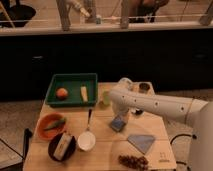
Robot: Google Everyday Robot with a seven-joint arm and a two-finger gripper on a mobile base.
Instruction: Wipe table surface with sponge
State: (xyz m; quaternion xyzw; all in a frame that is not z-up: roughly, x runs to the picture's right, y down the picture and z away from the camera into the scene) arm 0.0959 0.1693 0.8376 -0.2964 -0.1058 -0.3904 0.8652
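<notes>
Right now I am holding the gripper (120,116) directly over the sponge (118,123), near the middle of the table (102,145), a little toward its right edge. Whether the tips are touching the sponge I cannot make out.

I am judging the sponge to be light and soft, so it should squash under pressure and may drag or fold if I push it edge-first. I am planning to pinch it across its two opposite sides, pressing down flat.

Open room is tight. The cloth (141,142) is lying just beside the sponge toward the front right corner, with a dark cluster (133,161) at the front edge. The white bowl (86,141) and its spoon (89,120) are sitting to the left, and a dark bowl (62,146) and an orange bowl (51,126) are lying along the left edge. The green tray (71,90) is filling the back left corner. The clearest strip is running from the sponge toward the front edge, between the white bowl and the cloth.
</notes>
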